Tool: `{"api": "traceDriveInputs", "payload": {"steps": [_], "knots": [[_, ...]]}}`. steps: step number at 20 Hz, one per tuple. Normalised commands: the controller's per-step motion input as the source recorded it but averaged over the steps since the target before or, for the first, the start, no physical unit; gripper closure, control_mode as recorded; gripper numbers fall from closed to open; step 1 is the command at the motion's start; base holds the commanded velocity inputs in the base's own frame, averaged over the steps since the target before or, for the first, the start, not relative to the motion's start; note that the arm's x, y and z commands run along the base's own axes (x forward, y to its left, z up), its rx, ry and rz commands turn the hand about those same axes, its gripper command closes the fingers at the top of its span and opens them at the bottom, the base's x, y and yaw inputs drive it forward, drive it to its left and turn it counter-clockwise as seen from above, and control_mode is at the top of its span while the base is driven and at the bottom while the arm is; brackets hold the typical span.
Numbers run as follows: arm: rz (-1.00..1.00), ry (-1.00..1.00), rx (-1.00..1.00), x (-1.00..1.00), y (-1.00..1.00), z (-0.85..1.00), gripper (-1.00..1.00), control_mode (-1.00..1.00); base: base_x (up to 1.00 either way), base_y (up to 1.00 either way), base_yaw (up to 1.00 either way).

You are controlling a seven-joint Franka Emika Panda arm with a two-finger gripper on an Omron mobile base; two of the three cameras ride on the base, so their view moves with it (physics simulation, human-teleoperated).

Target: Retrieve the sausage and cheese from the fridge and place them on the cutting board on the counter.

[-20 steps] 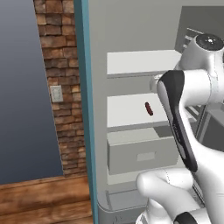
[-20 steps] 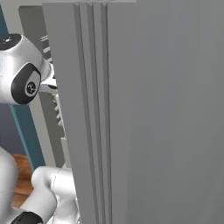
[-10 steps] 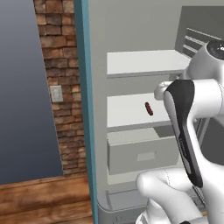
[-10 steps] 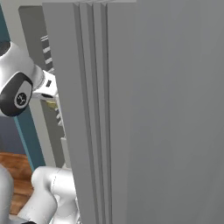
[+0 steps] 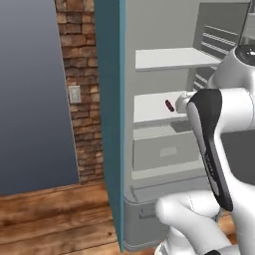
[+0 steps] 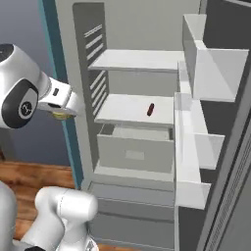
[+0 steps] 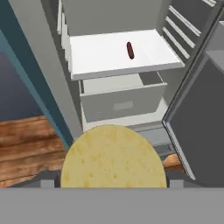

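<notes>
Your gripper point(image 7: 113, 186) pinches the round yellow pitted cheese point(image 7: 113, 162), likely firm and light. The small dark red-brown sausage point(image 7: 130, 50) looks slippery; grip it mid-length.

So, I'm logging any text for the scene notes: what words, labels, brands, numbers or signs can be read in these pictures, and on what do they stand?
None can be read.
The fridge, its shelves and pale drawer carry no lettering.
The sausage and the round yellow cheese between the fingertips are unmarked.
The wall plate on the brick wall is plain.
A small round mark on the arm's joint is too blurred to read.
</notes>
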Motion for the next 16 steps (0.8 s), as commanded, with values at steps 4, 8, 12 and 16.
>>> {"api": "traceDriveInputs", "payload": {"steps": [4, 8, 12, 16], "knots": [[0.00, 0.00, 0.00, 0.00, 0.00, 0.00, 1.00, 1.00, -0.86, 0.20, -0.80], [0.00, 0.00, 0.00, 0.00, 0.00, 0.00, 1.00, 1.00, -0.07, 0.11, -0.92], [0.00, 0.00, 0.00, 0.00, 0.00, 0.00, 1.00, 1.00, -0.03, 0.03, -0.96], [0.00, 0.00, 0.00, 0.00, 0.00, 0.00, 1.00, 1.00, -0.12, 0.00, -0.98]]}}
